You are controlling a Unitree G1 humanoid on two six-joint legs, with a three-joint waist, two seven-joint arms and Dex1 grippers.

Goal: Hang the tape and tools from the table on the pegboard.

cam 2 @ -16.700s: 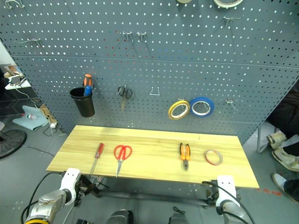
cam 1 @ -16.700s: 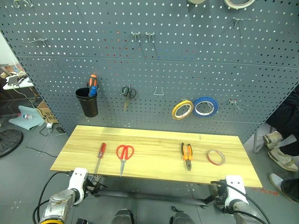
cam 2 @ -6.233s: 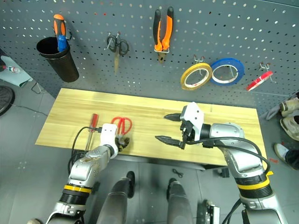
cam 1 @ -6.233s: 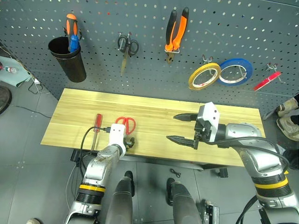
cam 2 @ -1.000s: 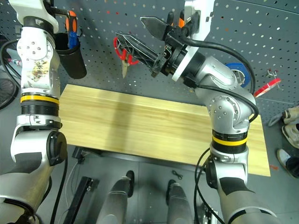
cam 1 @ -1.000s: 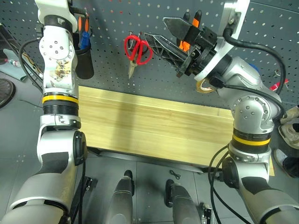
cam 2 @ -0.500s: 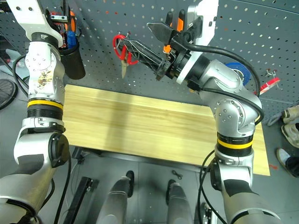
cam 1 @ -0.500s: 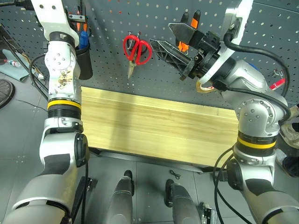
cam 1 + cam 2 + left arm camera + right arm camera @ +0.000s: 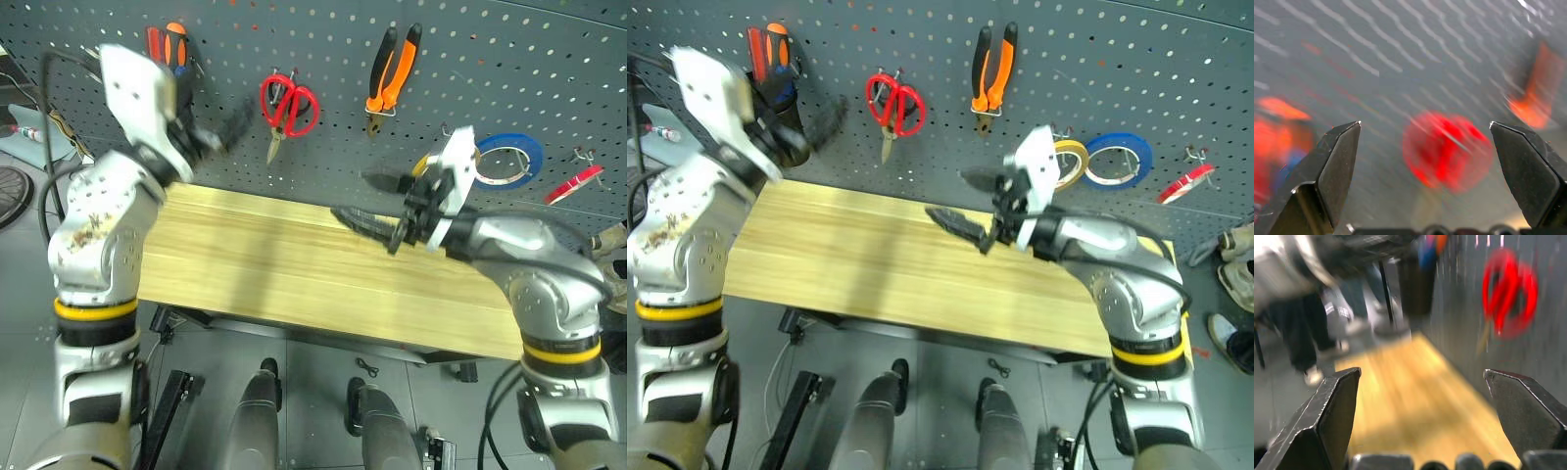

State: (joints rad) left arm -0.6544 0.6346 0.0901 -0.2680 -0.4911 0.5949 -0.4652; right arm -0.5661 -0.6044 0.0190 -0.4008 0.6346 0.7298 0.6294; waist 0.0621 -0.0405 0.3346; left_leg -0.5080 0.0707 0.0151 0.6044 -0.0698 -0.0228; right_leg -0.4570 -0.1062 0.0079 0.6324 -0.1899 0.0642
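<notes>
- The left tool is hanging wide open and empty in front of the pegboard, above the back left corner of the surface.
- The right tool is hovering over the middle of the surface, fingers spread wide and gripping nothing.
- The red-handled scissors are hanging on the pegboard just to the right of the left tool, blades pointing down; the left wrist view is showing them as a red blur between the spread fingers.
- The orange-and-black pliers are hanging on a hook above the right tool, jaws down.
- The red-handled screwdriver is standing upright above the left tool, beside an orange-handled screwdriver.
- The black cup on the pegboard is sitting partly behind the left tool.
- A yellow roll is peeking out just behind the right tool, with a blue roll hanging next to it, further right.
- The red tape is hanging on a hook at the far right, well apart from the right tool.
</notes>
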